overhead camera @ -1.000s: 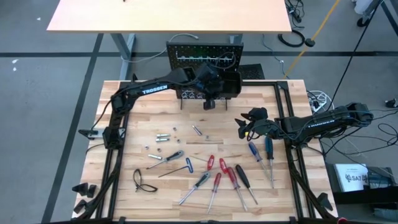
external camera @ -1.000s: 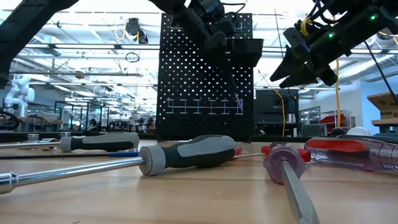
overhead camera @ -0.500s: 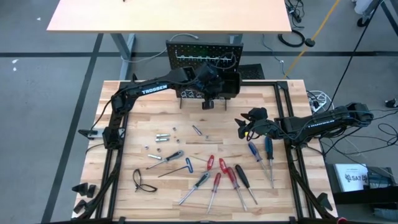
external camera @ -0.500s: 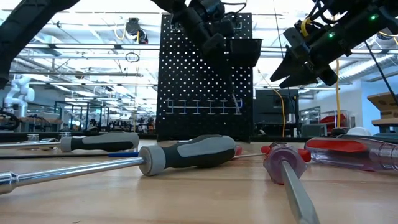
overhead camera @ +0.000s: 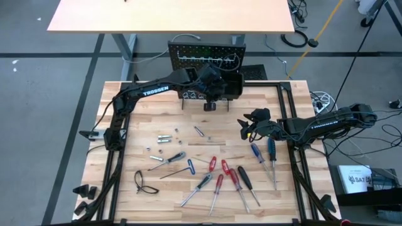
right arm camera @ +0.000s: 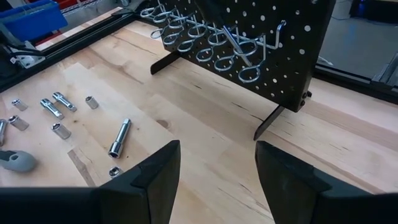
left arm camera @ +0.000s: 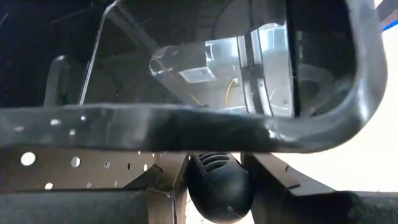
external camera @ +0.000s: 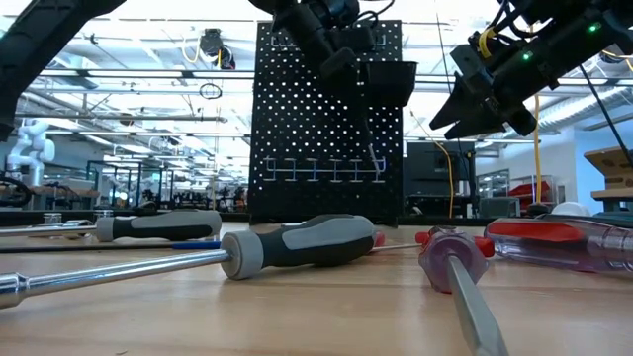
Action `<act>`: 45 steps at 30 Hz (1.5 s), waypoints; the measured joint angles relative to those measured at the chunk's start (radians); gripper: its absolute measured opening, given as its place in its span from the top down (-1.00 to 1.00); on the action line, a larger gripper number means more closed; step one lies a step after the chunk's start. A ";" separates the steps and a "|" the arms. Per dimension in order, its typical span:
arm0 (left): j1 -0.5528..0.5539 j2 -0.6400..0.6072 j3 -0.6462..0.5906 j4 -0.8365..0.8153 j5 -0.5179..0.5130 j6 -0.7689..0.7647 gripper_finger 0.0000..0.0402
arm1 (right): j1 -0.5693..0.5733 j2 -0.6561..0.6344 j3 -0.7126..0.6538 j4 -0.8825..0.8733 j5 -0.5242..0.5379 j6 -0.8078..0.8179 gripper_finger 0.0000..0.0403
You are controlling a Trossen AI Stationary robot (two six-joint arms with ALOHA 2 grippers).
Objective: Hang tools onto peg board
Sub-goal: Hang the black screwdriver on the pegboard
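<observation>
While the left gripper point(overhead camera: 210, 104) hung against the peg board point(external camera: 297, 119), the right one waited.

At the far edge of the table, the left gripper looked closed on a dark-handled screwdriver point(external camera: 368, 138). Its shaft pointed nearly straight down the board's face, the tip at the hook rail point(right arm camera: 205, 43) just below the bin point(external camera: 391, 84). By my reckoning the next move hung on lowering that shaft along its own length through a ring. The right gripper point(overhead camera: 247, 129) hovered mid-table, fingers apart and empty. The other tools point(overhead camera: 226, 176) lay scattered on the near side of it, between the two arms.
</observation>
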 joint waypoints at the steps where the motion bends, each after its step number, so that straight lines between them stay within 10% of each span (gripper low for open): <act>1: 0.000 0.000 0.000 0.000 0.000 0.000 0.41 | 0.000 0.000 0.000 0.000 0.000 0.000 0.01; 27: 0.000 0.035 0.000 0.060 0.014 0.051 0.40 | 0.001 0.000 0.000 0.000 -0.011 0.017 0.01; 35: 0.000 0.035 0.000 0.105 -0.067 0.049 -0.18 | 0.001 0.000 0.000 -0.001 -0.010 0.017 0.01; 45: 0.000 0.035 0.000 0.094 -0.075 0.045 -0.26 | 0.001 0.000 0.000 -0.001 -0.010 0.017 0.01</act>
